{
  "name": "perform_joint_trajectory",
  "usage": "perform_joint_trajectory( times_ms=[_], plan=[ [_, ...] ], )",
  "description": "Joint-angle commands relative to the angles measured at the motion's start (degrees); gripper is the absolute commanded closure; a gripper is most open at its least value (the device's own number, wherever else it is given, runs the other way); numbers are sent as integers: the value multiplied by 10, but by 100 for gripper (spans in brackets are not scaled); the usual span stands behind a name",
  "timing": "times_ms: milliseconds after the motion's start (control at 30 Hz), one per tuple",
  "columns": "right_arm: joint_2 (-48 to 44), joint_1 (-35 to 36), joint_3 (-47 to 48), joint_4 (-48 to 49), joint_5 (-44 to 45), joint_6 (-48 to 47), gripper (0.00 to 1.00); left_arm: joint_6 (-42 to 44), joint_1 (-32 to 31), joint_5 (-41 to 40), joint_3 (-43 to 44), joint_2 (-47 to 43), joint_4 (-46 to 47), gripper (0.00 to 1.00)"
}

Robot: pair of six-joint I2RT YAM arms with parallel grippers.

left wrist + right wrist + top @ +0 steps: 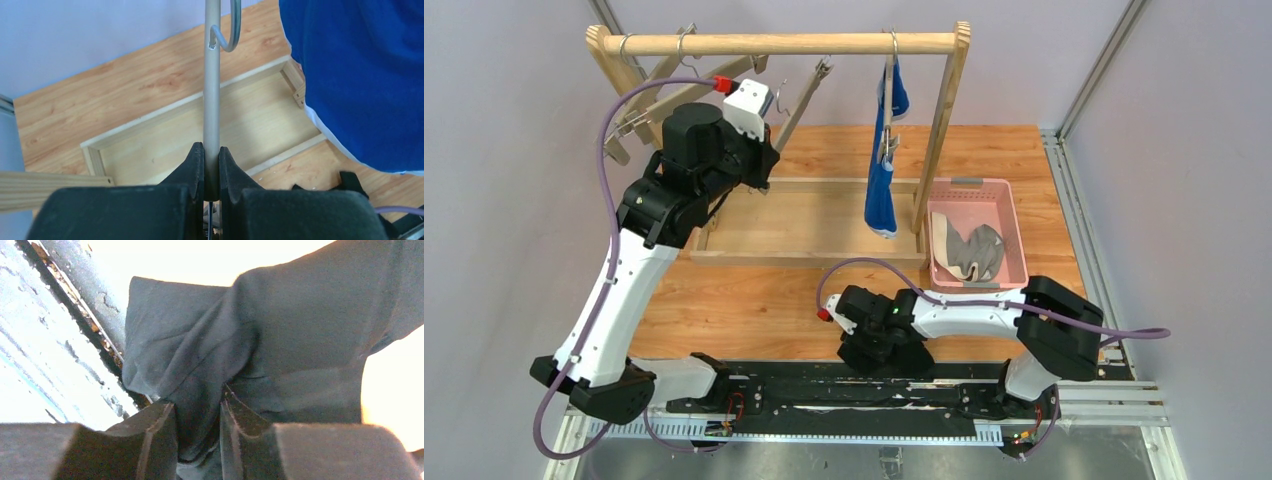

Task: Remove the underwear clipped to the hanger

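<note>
The blue underwear (882,185) hangs clipped to a hanger on the right of the wooden rail (779,44); it fills the right of the left wrist view (360,75). The grey underwear (974,252) lies in the pink basket (1014,215). My left gripper (768,160) is raised by the rack and shut on the wooden bar (212,95) of an empty tilted hanger (804,100); the jaws (212,165) clamp the bar. My right gripper (876,350) is low at the table's front edge, shut (198,425) on the black underwear (260,340).
The rack's wooden base frame (809,255) lies on the table between the arms. More empty hangers (664,95) hang at the rail's left end. The rack's right post (944,120) stands next to the basket. A metal rail (824,400) runs along the near edge.
</note>
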Motion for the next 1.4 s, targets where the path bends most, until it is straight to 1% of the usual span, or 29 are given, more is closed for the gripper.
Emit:
perform_joint_trajectory(
  times_ms=[0, 33, 67, 233, 467, 567, 700, 767, 833, 967, 1067, 1133, 1267, 1367],
  plan=[
    [31, -12, 8, -16, 9, 4, 84, 4, 15, 28, 42, 17, 22, 100],
    [31, -12, 10, -18, 10, 6, 96, 3, 17, 31, 47, 20, 23, 100],
    [31, -12, 12, -20, 14, 9, 99, 2, 19, 33, 53, 23, 23, 100],
    [-4, -12, 29, -38, 30, 6, 100, 0, 24, 42, 81, 39, 12, 100],
    [-133, -13, 49, -72, 108, 4, 99, -3, 25, 51, 77, 21, 18, 100],
    [-198, -13, 55, -83, 158, 9, 99, -6, 25, 43, 66, 3, 26, 100],
    [-272, -22, 57, -87, 256, 13, 99, -2, 25, 30, 72, -12, 30, 100],
    [-304, -44, 53, -87, 310, 17, 99, 1, 26, 27, 86, -11, 27, 100],
    [-337, -80, 49, -88, 336, 21, 99, 6, 26, 23, 103, -4, 18, 100],
    [-400, -173, 46, -79, 345, 23, 99, 14, 26, 14, 131, 10, 6, 100],
    [-432, -228, 51, -57, 347, 7, 100, 20, 27, 6, 145, 21, 7, 100],
    [-435, -257, 59, -46, 354, -3, 99, 21, 30, 5, 158, 33, 6, 100],
    [-419, -293, 66, -9, 371, -35, 100, 25, 39, 7, 184, 59, -1, 100],
    [-398, -323, 68, 22, 362, -53, 100, 28, 52, 6, 201, 78, -10, 100]
  ],
)
